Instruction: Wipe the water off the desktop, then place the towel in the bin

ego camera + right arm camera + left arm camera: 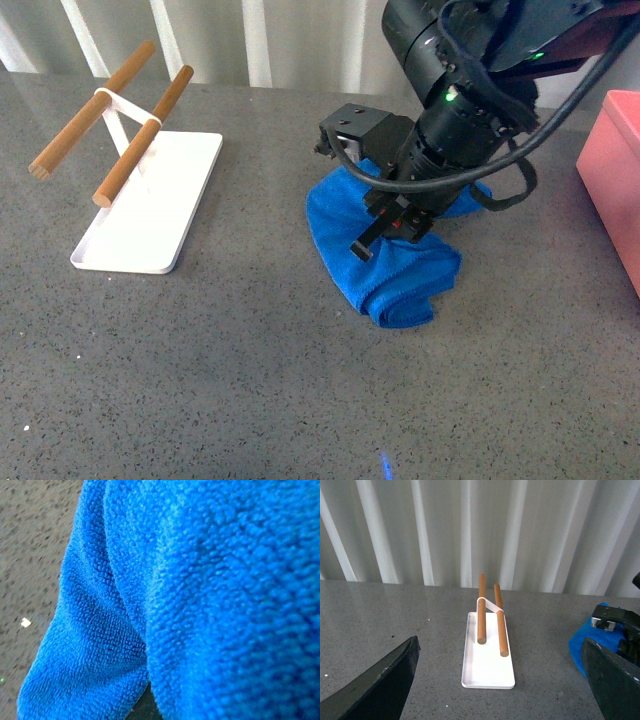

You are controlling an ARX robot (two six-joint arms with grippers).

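The bright blue towel (pixel 395 265) lies bunched on the speckled dark grey desktop (pixel 250 380), right of centre. My right gripper (pixel 392 228) comes down onto it from above and is shut on the towel, its fingertips buried in the cloth. In the right wrist view the towel (pixel 200 590) fills nearly the whole picture, with a strip of desktop (pixel 30 555) beside it. The salmon-pink bin (pixel 615 170) shows only at the right edge. My left gripper (pixel 500 680) is open and empty, its dark fingers (pixel 380 685) wide apart over the desktop (pixel 395 615), with the towel's edge (pixel 580 647) off to one side.
A flat white tray (pixel 150 205) carrying two wooden bars (pixel 140 135) on a white bracket stands at the left of the desktop; it also shows in the left wrist view (pixel 487 655). White vertical slats (pixel 470 530) line the back.
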